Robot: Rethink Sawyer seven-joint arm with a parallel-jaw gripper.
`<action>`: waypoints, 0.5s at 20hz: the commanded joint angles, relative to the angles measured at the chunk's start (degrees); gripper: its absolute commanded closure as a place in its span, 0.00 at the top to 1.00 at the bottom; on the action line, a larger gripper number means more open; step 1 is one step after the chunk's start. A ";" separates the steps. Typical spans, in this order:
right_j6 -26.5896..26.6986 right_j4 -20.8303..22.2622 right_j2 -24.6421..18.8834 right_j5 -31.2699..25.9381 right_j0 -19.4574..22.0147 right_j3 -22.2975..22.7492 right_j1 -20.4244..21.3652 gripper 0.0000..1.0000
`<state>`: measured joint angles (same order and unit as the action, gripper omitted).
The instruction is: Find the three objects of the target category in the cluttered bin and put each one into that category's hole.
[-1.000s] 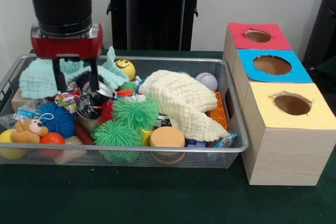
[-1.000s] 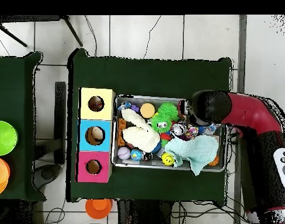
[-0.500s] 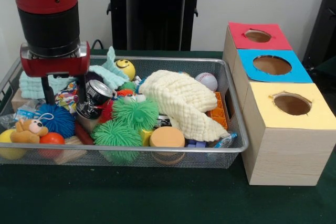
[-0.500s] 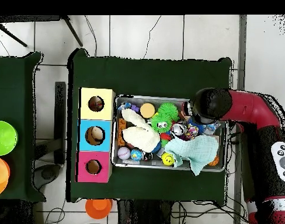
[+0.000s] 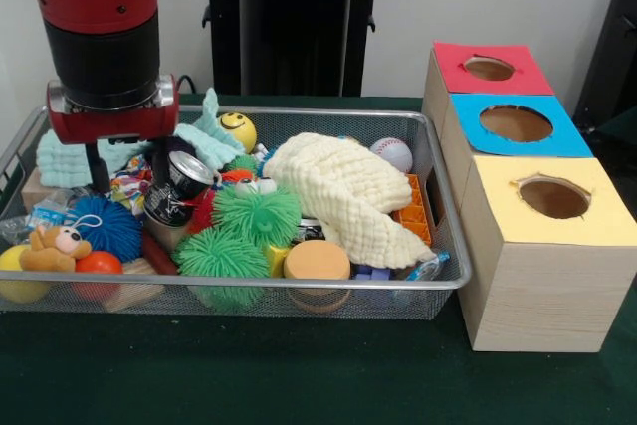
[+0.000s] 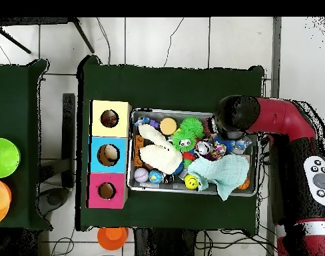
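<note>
The silver wire-mesh bin (image 5: 299, 286) is full of toys; it also shows in the overhead view (image 6: 182, 111). One printed fabric bundle (image 5: 126, 191) lies at the bin's left, beside a dark can (image 5: 179, 186). My gripper (image 5: 127, 174) hangs open right over it, one finger (image 5: 98, 168) on each side, low among the toys. I see no other printed bundles. The yellow-surround hole (image 5: 553, 198) is in the nearest wood box at the right, and also shows in the overhead view (image 6: 110, 119). In the overhead view the arm (image 6: 235, 119) hides the gripper.
A cream cloth (image 5: 348, 191) lies over the bin's middle, a mint cloth (image 5: 70, 156) at the back left. Green spiky balls (image 5: 257, 214), a blue spiky ball (image 5: 107, 226), a teddy (image 5: 55, 244) and an orange disc (image 5: 317, 261) crowd the front. Blue-surround (image 5: 516, 123) and red-surround (image 5: 489, 68) holes lie beyond.
In the front view the gripper has shifted left, from over the can to over the printed bundle, then sunk slightly. Its fingers keep the same spread.
</note>
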<state>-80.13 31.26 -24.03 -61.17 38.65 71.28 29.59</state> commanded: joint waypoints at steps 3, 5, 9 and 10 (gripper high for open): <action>18.25 4.61 -1.82 -9.21 -1.59 -2.23 -2.27 1.00; 18.37 4.51 -1.86 -9.54 -1.52 -2.15 -2.39 1.00; 18.45 5.59 -1.68 -8.54 -1.59 -2.53 -3.32 1.00; 18.35 5.94 -1.64 -8.41 -1.77 -3.04 -3.72 1.00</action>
<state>-79.64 32.80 -24.04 -64.92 37.22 69.17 29.18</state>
